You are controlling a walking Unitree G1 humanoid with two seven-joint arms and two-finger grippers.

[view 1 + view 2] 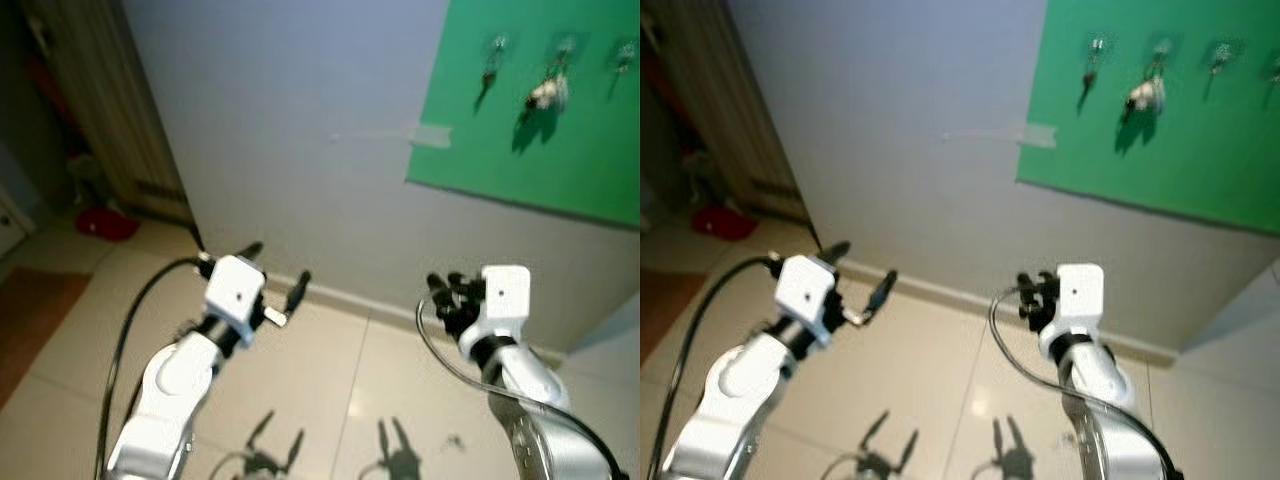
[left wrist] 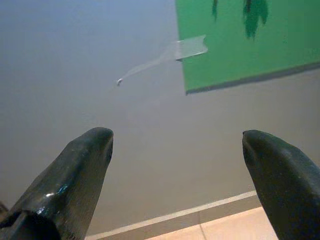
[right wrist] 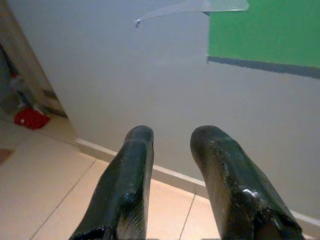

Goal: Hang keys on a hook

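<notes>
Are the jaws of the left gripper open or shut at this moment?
Open. The left gripper has its two black fingers wide apart, with the wall visible between them. Nothing is held.

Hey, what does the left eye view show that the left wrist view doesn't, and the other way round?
Left eye view alone: both arms above the tiled floor, the left pincer with fingers spread, the right pincer, hooks on the green board with keys hanging from at least two, and a red object on the floor at the robot's left.

Left wrist view alone: a close look along the left pincer's two black fingertips, wide apart with nothing between them.

Both: the grey wall, the green board's lower corner, the strip of clear tape and the skirting.
</notes>
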